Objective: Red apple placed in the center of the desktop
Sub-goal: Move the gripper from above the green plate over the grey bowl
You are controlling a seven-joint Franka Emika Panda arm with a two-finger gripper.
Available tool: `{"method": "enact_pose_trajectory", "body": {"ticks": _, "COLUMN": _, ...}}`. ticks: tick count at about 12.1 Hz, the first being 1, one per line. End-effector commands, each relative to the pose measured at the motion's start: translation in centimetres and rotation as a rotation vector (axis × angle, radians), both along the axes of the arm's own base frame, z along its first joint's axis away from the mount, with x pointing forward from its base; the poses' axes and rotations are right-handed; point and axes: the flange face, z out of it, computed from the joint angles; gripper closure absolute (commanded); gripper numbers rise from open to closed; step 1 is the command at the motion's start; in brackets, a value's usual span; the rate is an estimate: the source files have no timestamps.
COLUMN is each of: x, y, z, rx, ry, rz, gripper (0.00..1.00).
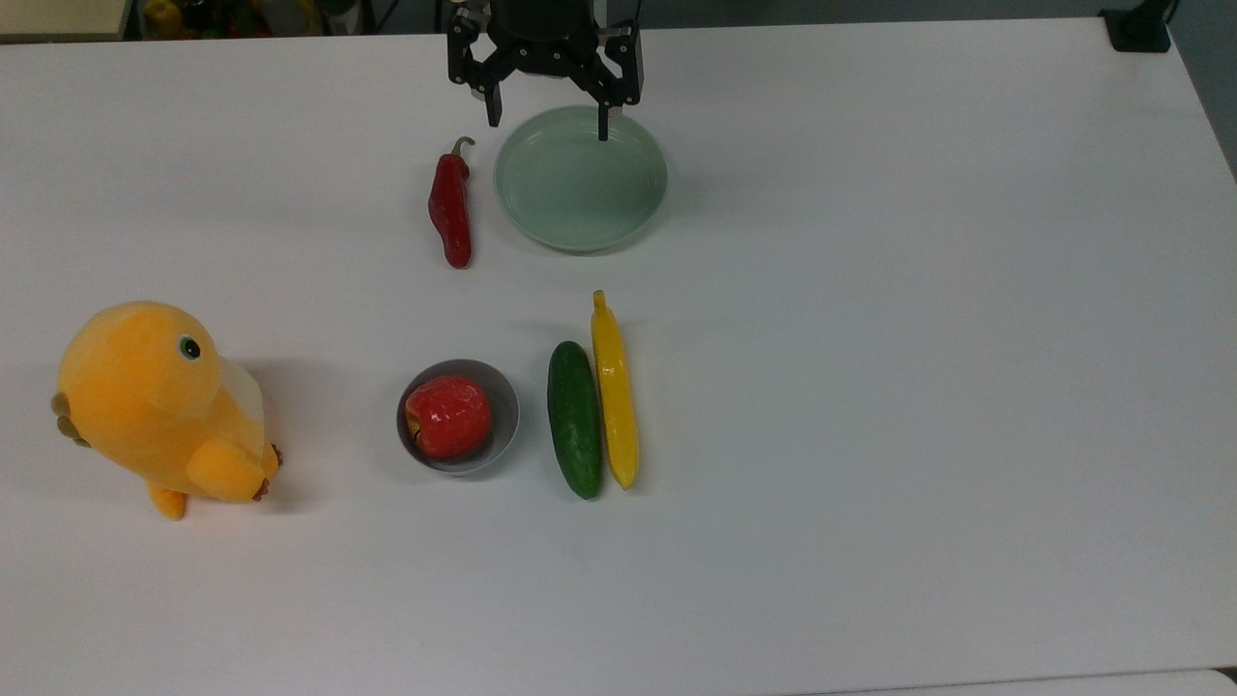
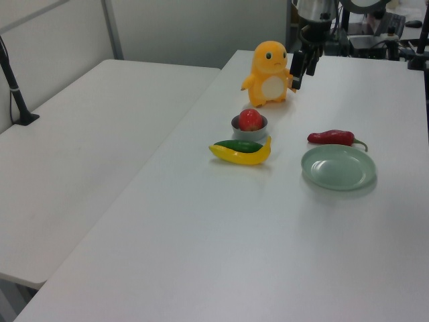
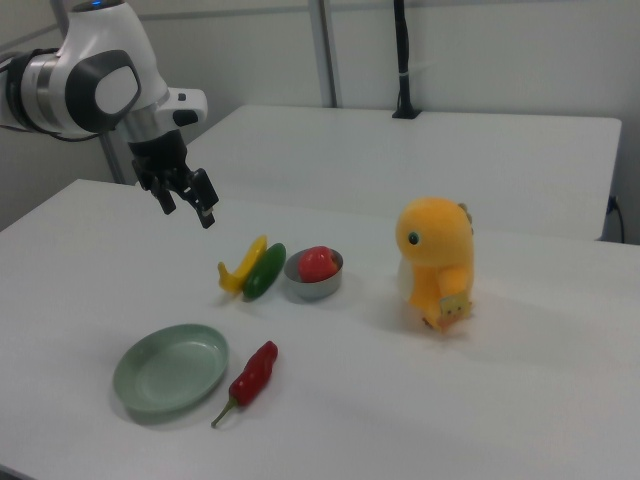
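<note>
In the top view, nearest the bottom edge of the white counter (image 1: 870, 435), the red apple (image 1: 447, 417) sits inside a small grey bowl (image 1: 503, 430), filling most of it. Far off to the top view's left stands an orange plush toy (image 1: 159, 406), well apart from the bowl. Just beside the bowl on the top view's right lies a green cucumber (image 1: 574, 419), and a yellow banana (image 1: 615, 391) lies along its far side, the two seemingly touching along their lengths, though the seam is hard to judge.

Further back, a red chili pepper (image 1: 451, 205) with a green stem lies just beside a pale green plate (image 1: 580, 180), which holds nothing.

Furthest back, the gripper (image 1: 548, 121) hangs above the plate's rear rim, off the counter. Its jaws are spread wide and hold nothing. In the right view the gripper (image 3: 189, 206) hangs on the white arm (image 3: 90, 80), well apart from the apple.
</note>
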Motion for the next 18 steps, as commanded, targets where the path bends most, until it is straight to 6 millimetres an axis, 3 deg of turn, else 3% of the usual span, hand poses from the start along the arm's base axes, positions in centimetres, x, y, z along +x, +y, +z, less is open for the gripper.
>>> {"method": "enact_pose_trajectory", "body": {"ticks": 1, "x": 0.1, "y": -1.9, "z": -0.3, "rx": 0.041, "ry": 0.003, "rz": 0.053, "gripper": 0.00}}
{"method": "enact_pose_trajectory", "body": {"ticks": 7, "x": 1.1, "y": -1.9, "z": -0.6, "rx": 0.043, "ry": -0.052, "rz": 0.055, "gripper": 0.00}}
{"method": "enact_pose_trajectory", "body": {"ticks": 10, "x": 2.8, "y": -1.9, "z": -2.2, "rx": 0.041, "ry": -0.106, "rz": 0.054, "gripper": 0.00}}
{"method": "enact_pose_trajectory", "body": {"ticks": 13, "x": 6.4, "y": -2.0, "z": -4.8, "rx": 0.031, "ry": -0.226, "rz": 0.055, "gripper": 0.00}}
{"method": "enact_pose_trajectory", "body": {"ticks": 15, "x": 9.0, "y": -4.4, "z": -6.5, "rx": -0.009, "ry": -0.232, "rz": 0.060, "gripper": 0.00}}
{"method": "enact_pose_trajectory", "body": {"ticks": 18, "x": 11.0, "y": -7.5, "z": -8.5, "rx": -0.091, "ry": -0.224, "rz": 0.273, "gripper": 0.00}}
